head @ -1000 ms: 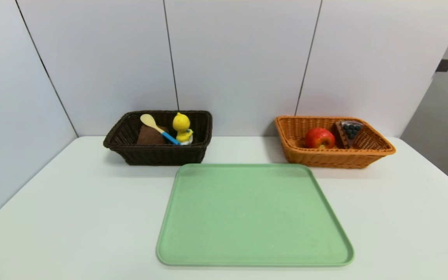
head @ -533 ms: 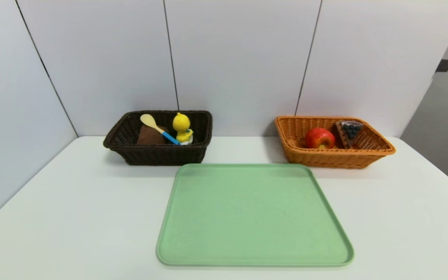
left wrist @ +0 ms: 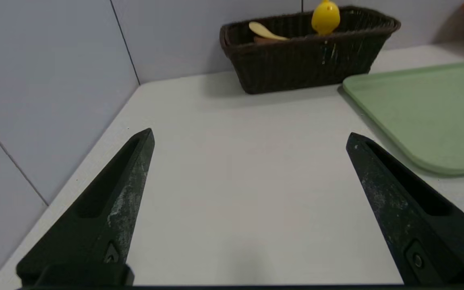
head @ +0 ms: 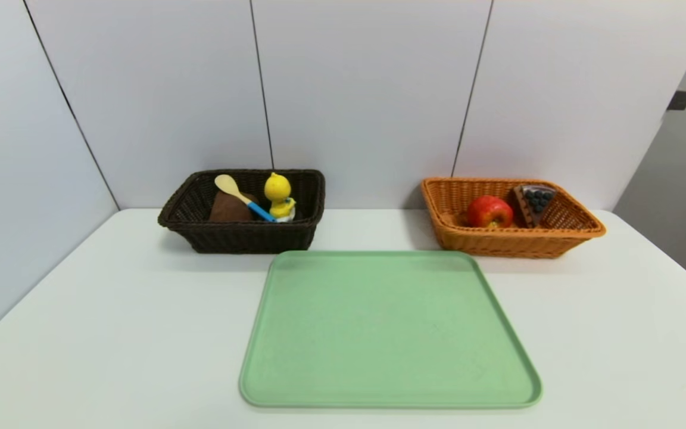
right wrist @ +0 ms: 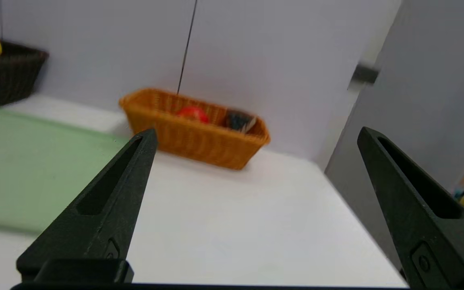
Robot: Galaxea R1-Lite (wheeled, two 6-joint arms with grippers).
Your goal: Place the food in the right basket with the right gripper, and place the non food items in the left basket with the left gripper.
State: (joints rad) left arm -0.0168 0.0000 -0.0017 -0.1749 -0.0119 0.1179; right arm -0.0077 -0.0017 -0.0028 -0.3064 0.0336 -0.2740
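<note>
Nothing has budged on the table since a second ago, as far as the head view goes: same layout, both arms out of that view.

Dark brown basket sits at the back left of the white table and holds the non-food stuff: a yellow duck toy standing upright near its right end, a spoon with a pale bowl and blue handle lying slanted across a brown lump I can't really identify. Orange basket is at the back right, well apart from the dark one, with a red apple in the middle and a wedge of blueberry cake leaning just beside it, to the right. Green tray lies flat in front, between the two baskets, with its back corners close to both.

Left gripper hangs low above the table's left side, fingers spread wide with nothing between them, pointing toward the dark basket; the tray edge is off to its side. Right gripper is the same deal on the right side of the table, spread wide and holding nothing, facing the orange basket with the apple and cake visible inside.
</note>
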